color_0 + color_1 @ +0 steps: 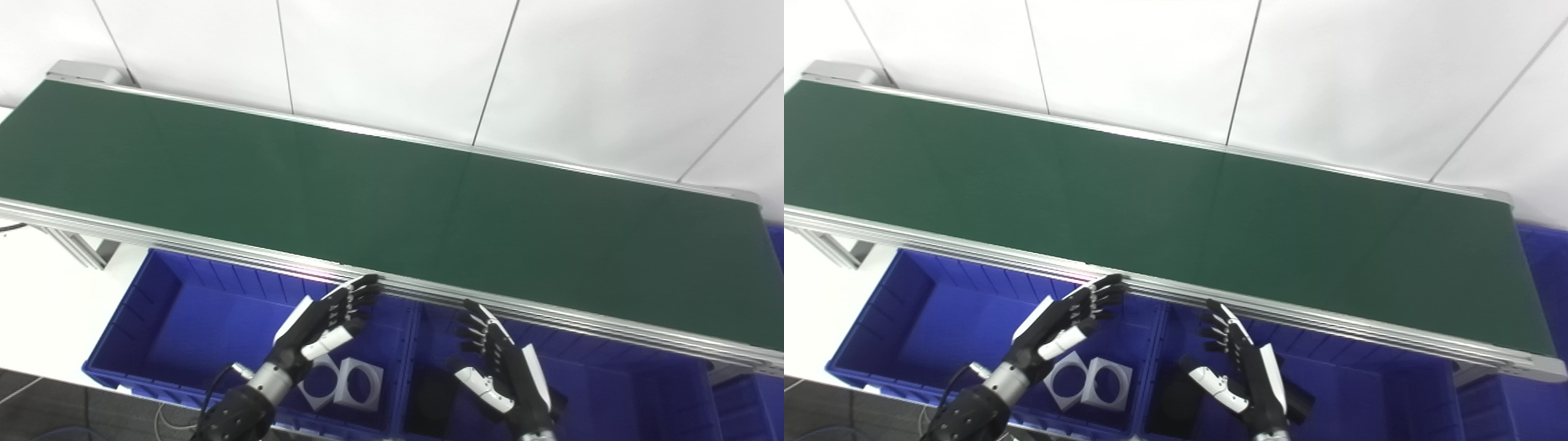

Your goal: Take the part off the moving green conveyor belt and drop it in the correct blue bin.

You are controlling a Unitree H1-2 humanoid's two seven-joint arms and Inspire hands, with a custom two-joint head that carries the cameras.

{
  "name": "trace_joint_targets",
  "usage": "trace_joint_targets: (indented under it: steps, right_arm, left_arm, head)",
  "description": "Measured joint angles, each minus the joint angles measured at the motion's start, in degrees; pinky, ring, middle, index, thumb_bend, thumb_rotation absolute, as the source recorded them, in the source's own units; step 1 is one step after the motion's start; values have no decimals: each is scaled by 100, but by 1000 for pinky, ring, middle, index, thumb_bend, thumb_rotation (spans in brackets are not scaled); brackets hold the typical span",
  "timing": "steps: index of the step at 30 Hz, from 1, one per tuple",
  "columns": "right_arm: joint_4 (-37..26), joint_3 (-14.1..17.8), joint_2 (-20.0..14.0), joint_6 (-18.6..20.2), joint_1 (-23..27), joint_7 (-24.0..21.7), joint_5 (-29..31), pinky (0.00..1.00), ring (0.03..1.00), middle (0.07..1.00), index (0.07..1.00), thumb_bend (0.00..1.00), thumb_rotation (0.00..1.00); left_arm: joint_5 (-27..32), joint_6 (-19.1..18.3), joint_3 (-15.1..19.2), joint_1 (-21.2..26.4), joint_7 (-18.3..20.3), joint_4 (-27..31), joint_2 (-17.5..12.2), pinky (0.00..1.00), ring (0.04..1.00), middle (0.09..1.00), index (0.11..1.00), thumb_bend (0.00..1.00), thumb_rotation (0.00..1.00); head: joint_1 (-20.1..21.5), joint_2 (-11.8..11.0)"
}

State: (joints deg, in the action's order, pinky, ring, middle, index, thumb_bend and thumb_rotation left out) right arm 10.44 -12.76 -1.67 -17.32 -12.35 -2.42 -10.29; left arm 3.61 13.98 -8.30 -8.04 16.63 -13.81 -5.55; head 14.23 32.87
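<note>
The green conveyor belt (pixel 380 202) runs across the view and carries no part. My left hand (pixel 324 321) is open and empty, held over the left blue bin (pixel 153 306) just below the belt's near rail. My right hand (pixel 499 361) is open and empty over the right blue bin (pixel 637 392). Two white square parts with round holes (pixel 346 383) lie in the left bin. Dark parts (pixel 429 392) lie in the right bin, partly hidden by my right hand.
The belt's aluminium near rail (pixel 551 315) runs just above both hands. A white tiled wall (pixel 392 55) stands behind the belt. Another blue bin (pixel 776 236) shows at the far right edge. A white surface (pixel 43 294) lies to the left of the bins.
</note>
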Motion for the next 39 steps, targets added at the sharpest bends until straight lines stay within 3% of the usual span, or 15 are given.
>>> trace_joint_targets:
  steps: [8, 12, 18, 39]
  right_arm:
    - [163, -99, 165, -61, 81, 140, -208, 700, 765, 825, 884, 739, 588]
    - [274, -123, 221, -64, 213, 278, -410, 706, 769, 828, 887, 758, 612]
    - [377, -139, 293, -65, 338, 346, -480, 701, 773, 831, 887, 782, 642]
    - [301, -132, 280, -64, 345, 338, -398, 691, 767, 825, 884, 768, 617]
  left_arm:
    - [402, 0, 131, 18, 212, -52, -58, 834, 866, 857, 892, 688, 744]
    - [445, -2, 198, 39, 236, -48, -129, 842, 871, 874, 898, 715, 761]
    - [443, -65, 232, 63, 237, 129, -227, 835, 861, 873, 900, 679, 716]
    - [396, -169, 252, 102, 272, 243, -200, 794, 840, 855, 885, 767, 646]
  head:
    - [913, 184]
    - [1038, 289]
    - [1196, 430]
    - [573, 545]
